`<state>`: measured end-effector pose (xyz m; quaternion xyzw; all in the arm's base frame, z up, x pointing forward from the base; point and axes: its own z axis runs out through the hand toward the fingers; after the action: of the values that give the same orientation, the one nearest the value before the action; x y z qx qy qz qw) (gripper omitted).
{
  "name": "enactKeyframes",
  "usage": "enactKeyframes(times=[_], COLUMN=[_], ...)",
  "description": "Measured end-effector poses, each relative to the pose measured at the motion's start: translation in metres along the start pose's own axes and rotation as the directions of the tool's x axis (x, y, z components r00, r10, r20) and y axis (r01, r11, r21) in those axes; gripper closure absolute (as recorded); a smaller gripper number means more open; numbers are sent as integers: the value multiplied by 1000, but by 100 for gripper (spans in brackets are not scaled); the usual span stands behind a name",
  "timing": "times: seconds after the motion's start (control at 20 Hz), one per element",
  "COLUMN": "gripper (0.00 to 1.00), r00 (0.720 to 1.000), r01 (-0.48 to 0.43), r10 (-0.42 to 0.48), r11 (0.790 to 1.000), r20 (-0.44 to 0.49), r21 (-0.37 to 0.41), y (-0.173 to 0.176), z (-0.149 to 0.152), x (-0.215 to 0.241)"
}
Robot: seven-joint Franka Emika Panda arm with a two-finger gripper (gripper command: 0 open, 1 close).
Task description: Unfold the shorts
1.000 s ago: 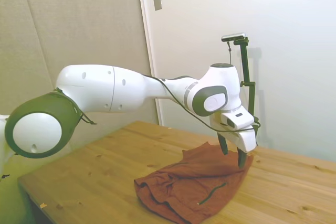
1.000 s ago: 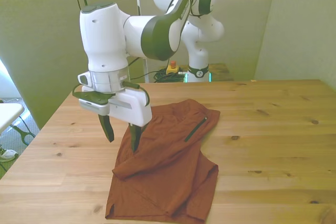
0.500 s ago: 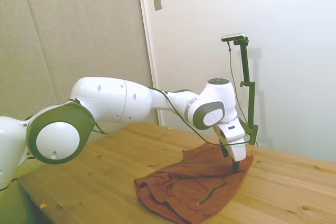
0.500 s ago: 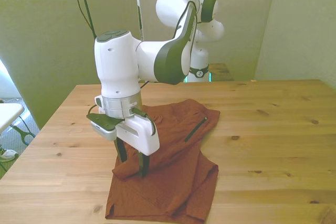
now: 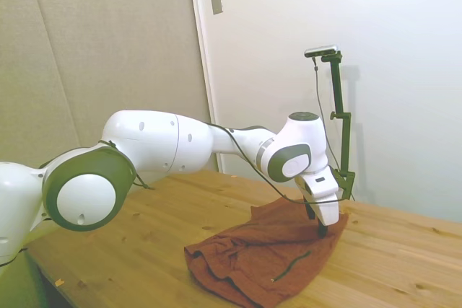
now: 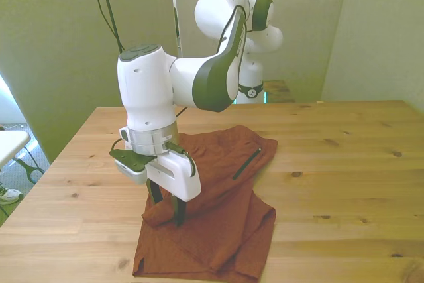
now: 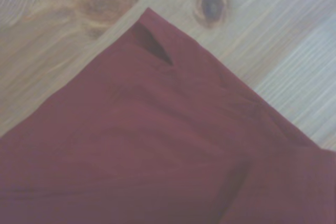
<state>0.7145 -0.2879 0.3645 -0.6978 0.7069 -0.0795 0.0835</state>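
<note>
Item one: the rust-orange, wrinkled soft fabric shorts (image 6: 218,210), which I see lying folded on the light wooden plank table (image 6: 344,164), toward the front view's left. A thin dark green pocket stripe (image 6: 246,162) runs across the upper layer. A folded corner is bunched up at the fabric's edge on the front view's left. In my wrist view, a pointed corner of the cloth (image 7: 157,129) lies over bare wood near a dark knot (image 7: 211,4).

Item two: the white arm's two-finger gripper (image 6: 167,207), pointing down, dark fingers (image 6: 179,211) a small gap apart and planted in that bunched corner. I cannot tell whether they have pinched the fabric.
</note>
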Motion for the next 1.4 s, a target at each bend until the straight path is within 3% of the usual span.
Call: enactKeyframes(times=[0.65,0.9,1.15,1.4], gripper=[100,100,100,100], r00=[1000,1000,993,972], r01=[-3,15,85,194], r10=[3,-15,-91,-209], r11=[1000,1000,993,971], r20=[-3,3,72,109], r21=[-3,24,83,139], y=[2,-5,-22,-45], z=[3,-12,-41,-65], x=[5,-2,-50,-122])
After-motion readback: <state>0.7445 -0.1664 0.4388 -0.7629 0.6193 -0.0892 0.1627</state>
